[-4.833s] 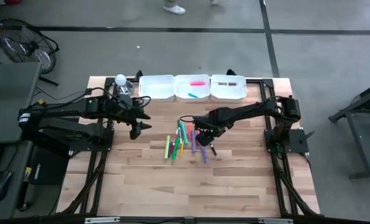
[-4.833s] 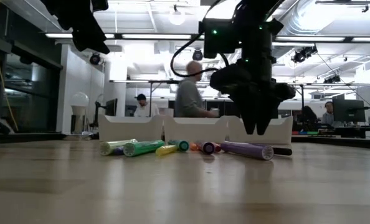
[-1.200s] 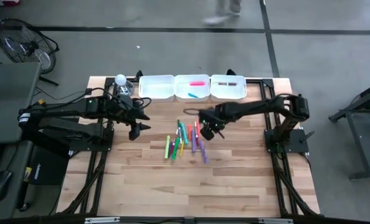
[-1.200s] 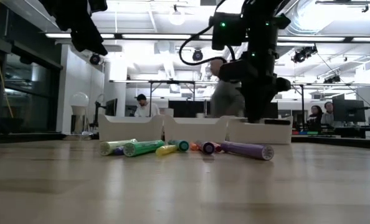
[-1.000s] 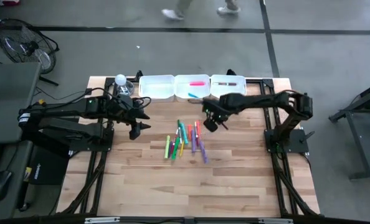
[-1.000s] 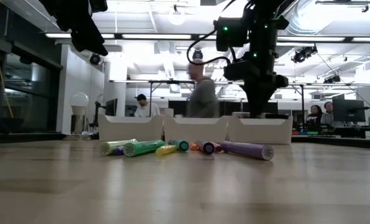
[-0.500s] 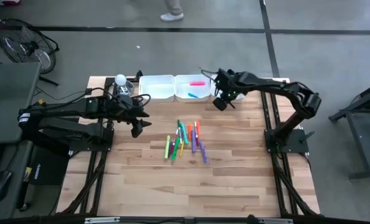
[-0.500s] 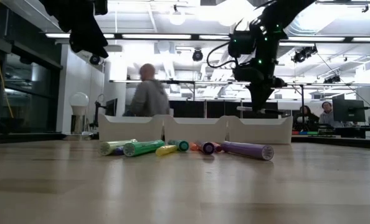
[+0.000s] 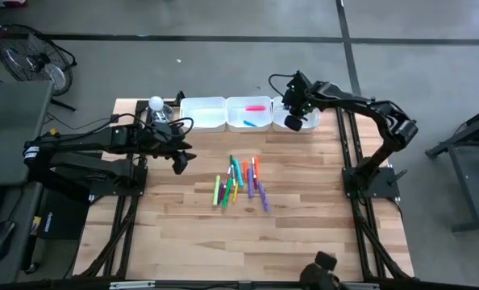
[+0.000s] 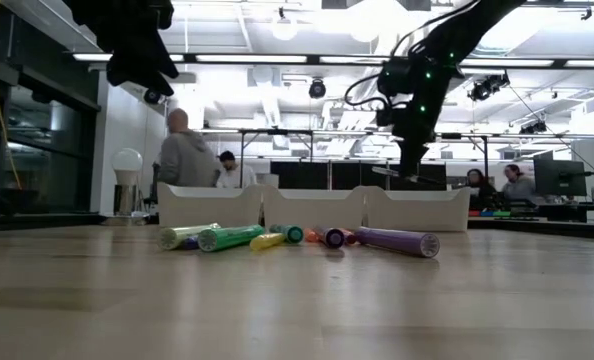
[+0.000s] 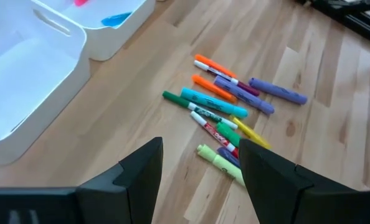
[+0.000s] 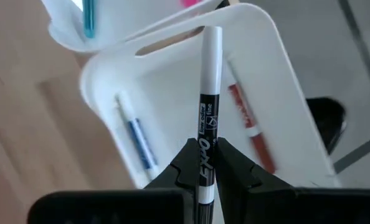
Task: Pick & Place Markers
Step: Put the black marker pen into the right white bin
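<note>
Now the right gripper (image 12: 205, 163) hangs over the rightmost white tray (image 9: 308, 121), its fingers pinching a black-and-white marker (image 12: 208, 87) whose long axis lies roughly level above the tray, where a red and a blue marker already lie. The left gripper (image 11: 200, 168), fingers spread and empty, waits over the counter (image 9: 304, 209) (the nearer arm to the loose markers (image 9: 239, 179) mid-counter).

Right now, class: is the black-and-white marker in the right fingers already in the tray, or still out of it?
Out of it. The black-and-white marker is pinched by the right gripper above the right-hand tray, not lying in it.
</note>
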Controlling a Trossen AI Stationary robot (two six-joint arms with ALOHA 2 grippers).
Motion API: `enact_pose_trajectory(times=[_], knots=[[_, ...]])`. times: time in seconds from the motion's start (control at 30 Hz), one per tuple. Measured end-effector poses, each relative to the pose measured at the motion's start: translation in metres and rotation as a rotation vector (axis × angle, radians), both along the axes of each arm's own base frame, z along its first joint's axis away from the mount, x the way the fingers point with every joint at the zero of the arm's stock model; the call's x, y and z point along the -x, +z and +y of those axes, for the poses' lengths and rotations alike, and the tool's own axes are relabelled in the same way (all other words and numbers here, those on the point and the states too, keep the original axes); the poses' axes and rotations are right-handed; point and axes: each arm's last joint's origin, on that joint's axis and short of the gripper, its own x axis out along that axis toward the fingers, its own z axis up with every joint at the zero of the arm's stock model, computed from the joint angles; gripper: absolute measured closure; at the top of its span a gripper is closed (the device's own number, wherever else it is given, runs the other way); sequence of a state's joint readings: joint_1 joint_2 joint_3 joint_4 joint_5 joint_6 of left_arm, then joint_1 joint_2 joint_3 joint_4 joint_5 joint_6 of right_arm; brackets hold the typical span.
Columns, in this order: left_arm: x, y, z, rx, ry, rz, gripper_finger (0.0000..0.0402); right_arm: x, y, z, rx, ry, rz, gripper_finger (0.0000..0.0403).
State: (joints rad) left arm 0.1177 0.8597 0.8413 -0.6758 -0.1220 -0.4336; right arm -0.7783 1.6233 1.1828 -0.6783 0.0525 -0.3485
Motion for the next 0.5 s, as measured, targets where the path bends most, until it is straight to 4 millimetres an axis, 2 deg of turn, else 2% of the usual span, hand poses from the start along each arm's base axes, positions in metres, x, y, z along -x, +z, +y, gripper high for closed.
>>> enact_pose_trajectory(times=[0.2,0.5], knots=[[0.000,0.000,0.001,0.018,0.052,-0.010,0.0195,0.001,-0.012,-0.013,0.060,0.171,0.087,0.0379],[0.000,0.000,0.001,0.070,0.100,-0.027,0.0195,-0.006,-0.046,-0.022,0.051,0.333,0.244,0.0375]])
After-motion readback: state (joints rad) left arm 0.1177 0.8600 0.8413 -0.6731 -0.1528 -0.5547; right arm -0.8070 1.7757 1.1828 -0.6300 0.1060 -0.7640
